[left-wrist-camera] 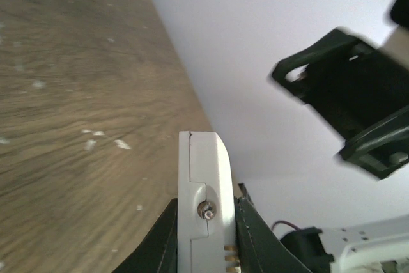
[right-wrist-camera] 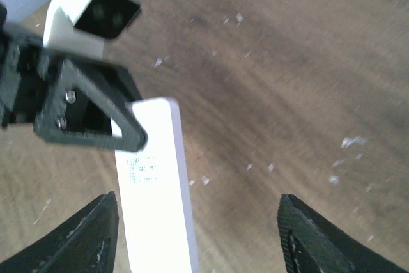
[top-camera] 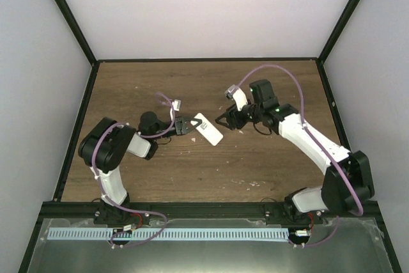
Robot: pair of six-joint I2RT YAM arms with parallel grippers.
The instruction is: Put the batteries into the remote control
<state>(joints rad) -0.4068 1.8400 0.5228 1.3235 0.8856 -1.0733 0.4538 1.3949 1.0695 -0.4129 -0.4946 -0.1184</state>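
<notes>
My left gripper (top-camera: 189,126) is shut on one end of the white remote control (top-camera: 209,130), which sticks out to the right well above the table. In the left wrist view the remote control (left-wrist-camera: 203,164) stands edge-on between the two black fingers (left-wrist-camera: 160,241), a small screw showing in its end. My right gripper (top-camera: 225,119) hovers open just right of the remote. In the right wrist view the remote control (right-wrist-camera: 156,190), printed label up, lies near the left finger (right-wrist-camera: 83,241), with nothing held between the jaws. The batteries are out of view.
Small white crumbs (right-wrist-camera: 350,141) are scattered over the brown wooden table (top-camera: 192,87). Black frame rails (top-camera: 77,119) and white walls close it in on three sides. The right gripper's black body (left-wrist-camera: 345,107) shows beyond the remote's end in the left wrist view.
</notes>
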